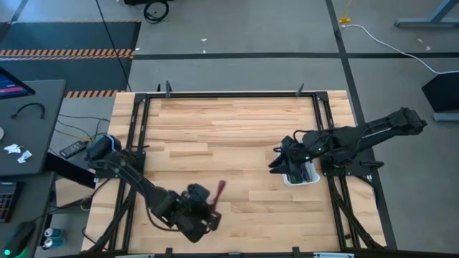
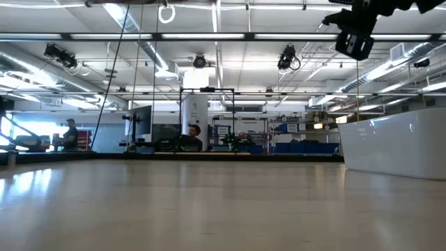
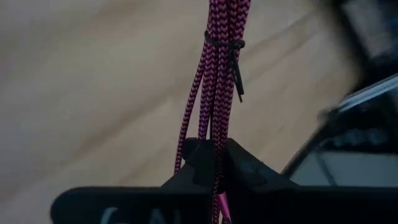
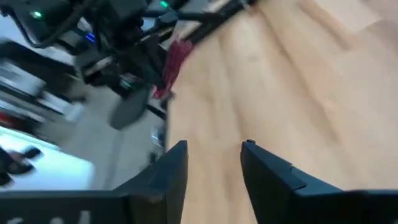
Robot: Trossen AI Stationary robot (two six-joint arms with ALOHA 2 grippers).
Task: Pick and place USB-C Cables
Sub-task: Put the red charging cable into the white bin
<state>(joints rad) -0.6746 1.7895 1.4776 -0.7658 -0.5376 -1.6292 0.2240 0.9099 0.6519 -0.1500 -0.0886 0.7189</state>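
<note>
At the near edge of the wooden table (image 1: 237,136), left of centre, the left gripper (image 3: 214,163) is pinched tight on a magenta braided USB-C cable (image 3: 217,74). Bundle is folded into a narrow loop, cinched by a thin black tie (image 3: 231,53), strands run straight out past the fingertips. From above, the same cable shows as a short magenta strip sticking out of the gripper toward the far side, over bare wood. Further back on the right side, the right gripper (image 4: 214,155) sits over a white bin (image 1: 301,177) near the table's right edge. Its fingers are spread apart with nothing between them, just tabletop in the gap. Bin has a few cable bundles in it, colours too small to call. In the low view the bin's white wall fills the right side, one arm's gripper hangs high above it. People at desks in the room well behind the table.
</note>
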